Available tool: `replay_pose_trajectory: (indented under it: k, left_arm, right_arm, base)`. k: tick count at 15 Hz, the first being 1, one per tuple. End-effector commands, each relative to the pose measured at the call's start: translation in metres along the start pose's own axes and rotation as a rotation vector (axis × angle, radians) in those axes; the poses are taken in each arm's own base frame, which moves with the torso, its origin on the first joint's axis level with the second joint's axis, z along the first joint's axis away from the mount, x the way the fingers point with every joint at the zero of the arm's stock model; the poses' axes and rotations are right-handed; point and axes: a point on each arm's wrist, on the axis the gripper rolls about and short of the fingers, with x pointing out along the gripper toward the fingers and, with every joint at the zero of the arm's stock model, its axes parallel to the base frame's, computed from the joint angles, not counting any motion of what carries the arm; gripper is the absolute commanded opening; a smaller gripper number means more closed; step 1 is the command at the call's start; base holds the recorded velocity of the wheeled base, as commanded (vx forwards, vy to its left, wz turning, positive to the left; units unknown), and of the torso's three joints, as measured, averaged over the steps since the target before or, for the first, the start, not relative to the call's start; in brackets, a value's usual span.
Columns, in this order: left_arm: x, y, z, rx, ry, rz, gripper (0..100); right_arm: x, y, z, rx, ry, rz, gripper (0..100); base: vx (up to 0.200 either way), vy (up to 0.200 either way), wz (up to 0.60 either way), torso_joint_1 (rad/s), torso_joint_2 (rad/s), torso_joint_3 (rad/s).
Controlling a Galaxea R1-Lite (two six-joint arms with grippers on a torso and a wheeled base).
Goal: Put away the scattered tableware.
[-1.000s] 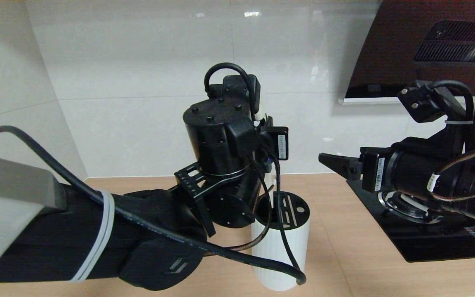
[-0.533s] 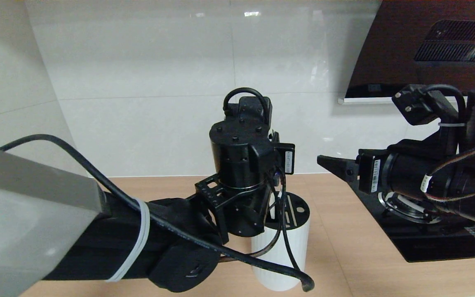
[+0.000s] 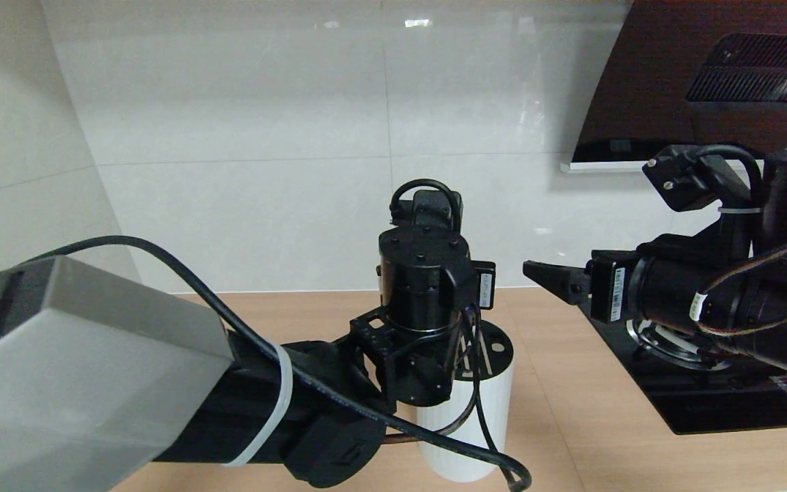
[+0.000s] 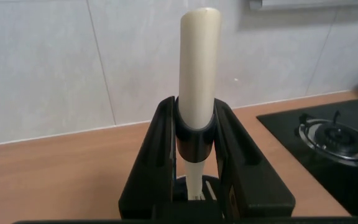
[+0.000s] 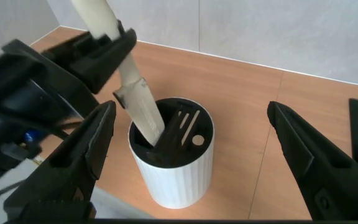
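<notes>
A white ribbed knife holder [image 3: 465, 437] with a black slotted top stands on the wooden counter. My left gripper [image 4: 196, 134] is directly above it, shut on a knife by its cream handle [image 4: 197, 62]. The handle points up. In the right wrist view the knife blade [image 5: 143, 112] slants down into a slot of the holder [image 5: 173, 180], with the left gripper's fingers [image 5: 98, 53] clamped around the handle. My right gripper [image 3: 547, 277] hangs open to the holder's right, above the counter, with nothing between its fingers.
A black glass cooktop [image 3: 694, 403] with a gas burner [image 4: 334, 134] lies on the right of the counter [image 3: 557, 424]. A dark range hood [image 3: 708, 82] hangs above it. White tiled wall stands close behind the holder.
My left arm has moved right and down, lowering the knife toward and into the holder. The right gripper has drifted slightly left.
</notes>
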Motion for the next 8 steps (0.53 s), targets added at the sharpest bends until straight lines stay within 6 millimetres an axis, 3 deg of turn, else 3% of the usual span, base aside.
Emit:
replay_pose_trajectory:
  k: [1,8]
  left_arm:
    - [0.003,-0.001,-0.011,0.017,0.026,0.008,0]
    - [0.009,-0.004,-0.031,0.025,0.088,0.018,0]
  right_arm:
    - [0.002,0.0,-0.002,-0.002,0.007,-0.001,100]
    - [0.004,0.0,-0.004,-0.004,0.016,-0.003,100]
  base:
    - [0.0,0.0,0.0,0.0,0.0,0.0]
    - [0.0,0.0,0.0,0.0,0.0,0.0]
